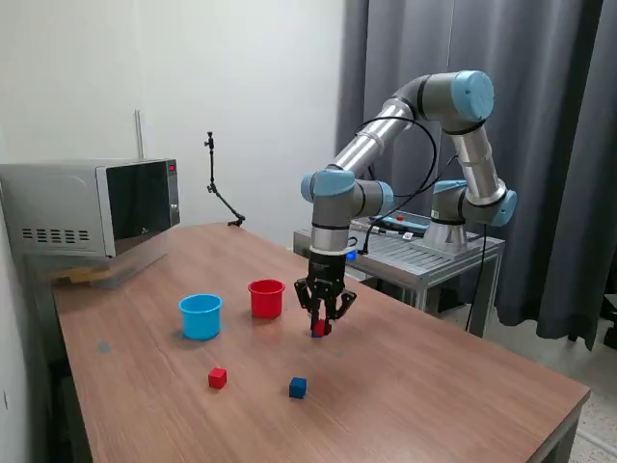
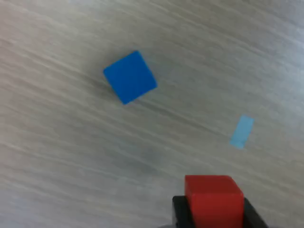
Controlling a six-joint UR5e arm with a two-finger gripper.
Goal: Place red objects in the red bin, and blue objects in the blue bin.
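Observation:
My gripper (image 1: 322, 326) is shut on a tiny red cube (image 1: 319, 329) and holds it just above the table, to the exterior view's right of the red cup (image 1: 267, 298). In the wrist view the held red cube (image 2: 213, 197) sits between the dark fingers (image 2: 179, 214). A dark blue cube (image 2: 129, 77) lies on the wood below, apart from it. The light blue cup (image 1: 201, 315) stands on the exterior view's left of the red cup. A second red cube (image 1: 218, 377) and a dark blue cube (image 1: 298, 387) lie on the table nearer the camera.
A microwave (image 1: 92, 207) stands at the far left of the exterior view. A small stand with a bent arm (image 1: 220, 193) sits at the table's back edge. A metal cart (image 1: 424, 253) carries the arm's base. A light blue tape strip (image 2: 242, 131) lies on the wood.

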